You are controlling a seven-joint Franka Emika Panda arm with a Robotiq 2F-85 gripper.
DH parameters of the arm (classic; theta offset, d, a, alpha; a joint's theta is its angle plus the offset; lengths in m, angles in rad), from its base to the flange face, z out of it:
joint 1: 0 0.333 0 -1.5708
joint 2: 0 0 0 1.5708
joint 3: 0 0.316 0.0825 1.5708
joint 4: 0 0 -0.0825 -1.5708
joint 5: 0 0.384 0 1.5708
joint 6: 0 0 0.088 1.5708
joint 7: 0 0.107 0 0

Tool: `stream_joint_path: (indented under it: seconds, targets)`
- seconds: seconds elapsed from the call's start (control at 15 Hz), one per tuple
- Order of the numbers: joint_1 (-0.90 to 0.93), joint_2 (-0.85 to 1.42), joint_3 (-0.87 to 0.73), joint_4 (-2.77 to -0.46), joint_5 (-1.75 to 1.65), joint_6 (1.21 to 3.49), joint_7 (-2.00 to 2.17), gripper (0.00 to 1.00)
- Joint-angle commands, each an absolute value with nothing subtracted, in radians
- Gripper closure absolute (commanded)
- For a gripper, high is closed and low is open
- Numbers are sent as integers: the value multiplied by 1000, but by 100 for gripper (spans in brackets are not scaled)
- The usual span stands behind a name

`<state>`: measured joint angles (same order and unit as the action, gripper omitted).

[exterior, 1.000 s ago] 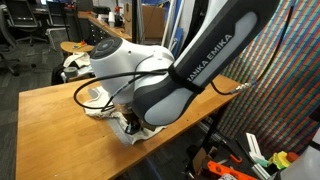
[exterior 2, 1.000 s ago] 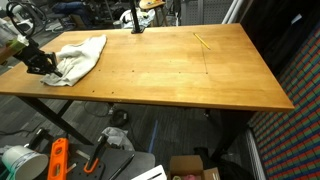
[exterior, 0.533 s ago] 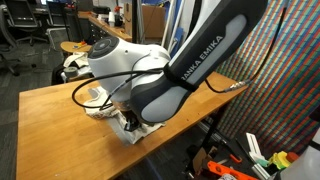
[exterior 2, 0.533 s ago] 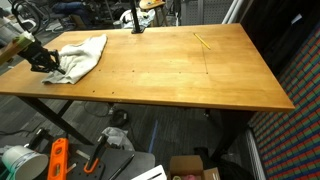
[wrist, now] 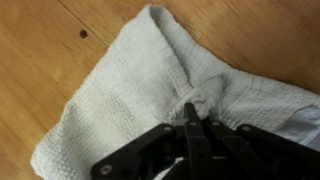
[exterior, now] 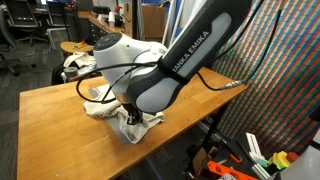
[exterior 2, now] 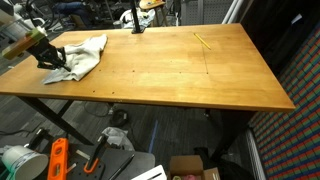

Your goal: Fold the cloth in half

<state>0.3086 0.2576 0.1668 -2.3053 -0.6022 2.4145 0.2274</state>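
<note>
I see the big wooden surface (exterior 2: 180,70). The cloth (exterior 2: 85,52) lies bunched up near one end of it. My end effector (exterior 2: 50,60) is pinched shut on a fold in the middle part of the cloth, and the rest spreads away from it.

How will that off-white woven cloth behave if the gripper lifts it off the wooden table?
Probably floppy: the off-white woven cloth puckers into folds where the gripper pinches it, so it should drape and hang. Likely light, as it lies rumpled in loose heaps. Its coarse weave suggests it won't slip easily on the wooden table.
</note>
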Motion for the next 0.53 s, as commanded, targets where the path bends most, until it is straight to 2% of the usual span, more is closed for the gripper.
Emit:
stream_joint_path:
  seconds: [0.0, 0.47]
  targets:
    - [285, 278, 168, -2311, -566, 2403, 123, 99]
    - [287, 228, 164, -2375, -584, 2458, 143, 99]
